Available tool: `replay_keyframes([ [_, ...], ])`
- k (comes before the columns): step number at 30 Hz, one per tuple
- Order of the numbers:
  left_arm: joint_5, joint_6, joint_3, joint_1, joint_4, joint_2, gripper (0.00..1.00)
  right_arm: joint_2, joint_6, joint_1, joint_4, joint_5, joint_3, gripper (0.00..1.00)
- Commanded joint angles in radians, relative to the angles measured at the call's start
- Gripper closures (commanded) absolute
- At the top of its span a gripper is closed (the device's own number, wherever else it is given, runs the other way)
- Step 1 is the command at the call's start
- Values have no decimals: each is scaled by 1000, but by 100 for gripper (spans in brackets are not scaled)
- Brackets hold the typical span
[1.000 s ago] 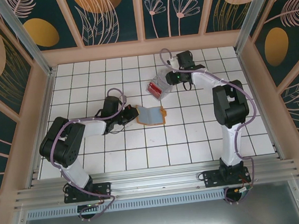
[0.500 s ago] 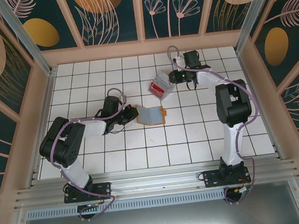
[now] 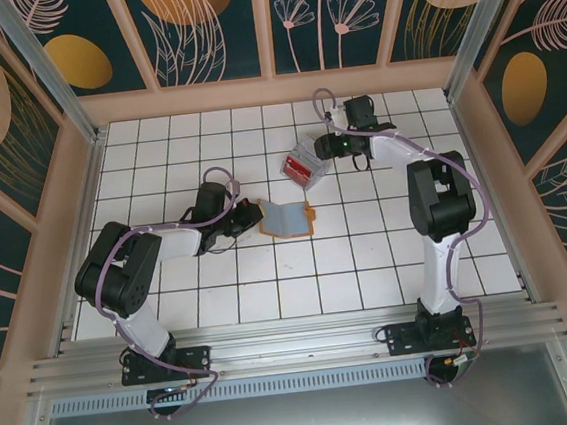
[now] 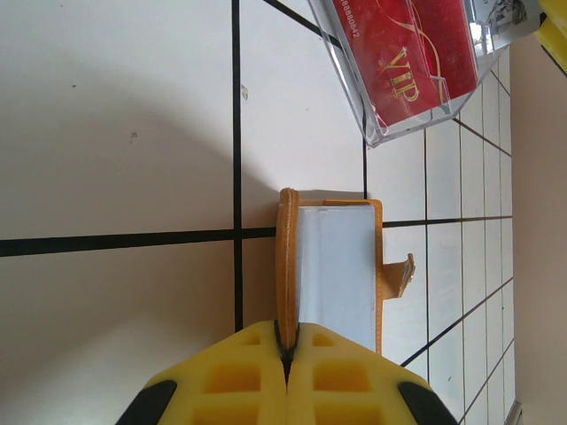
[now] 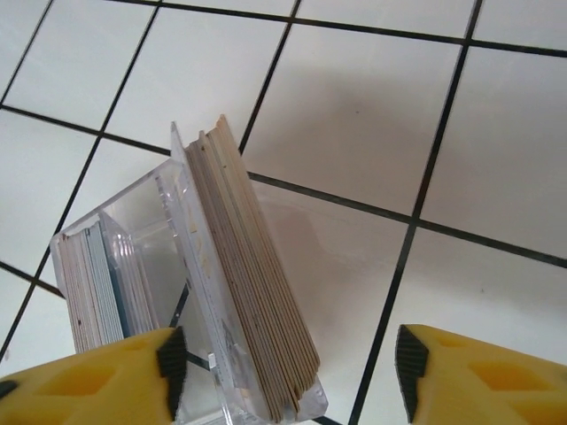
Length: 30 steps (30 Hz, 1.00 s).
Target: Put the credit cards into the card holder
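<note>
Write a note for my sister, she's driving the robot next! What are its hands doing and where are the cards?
Left gripper: shut on the edge of the card holder, which lies on the tiles with its grey lining up.
Right gripper: open, at the clear box.
Credit cards: stacked on edge in that box.
Done: no card in the holder yet.
Left: pull cards from the box and slide them into the holder.
</note>
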Motion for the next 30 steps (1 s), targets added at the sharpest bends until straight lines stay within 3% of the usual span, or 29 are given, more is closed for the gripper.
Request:
replay_keyframes([
  [1,20,-12,-1,-3,41,18,98,33,-48,22,-95,33,117,29],
  [12,21,-10,2,-3,40,14,98,173,-89,61,-216,92,253,27],
  [20,24,-9,5,-3,40,14,98,135,-59,56,-138,183,219,30],
  [25,26,-13,5,-2,46,18,98,102,-39,44,-111,156,208,32],
  [30,28,-13,8,-3,48,20,98,80,-34,43,-109,52,208,32],
])
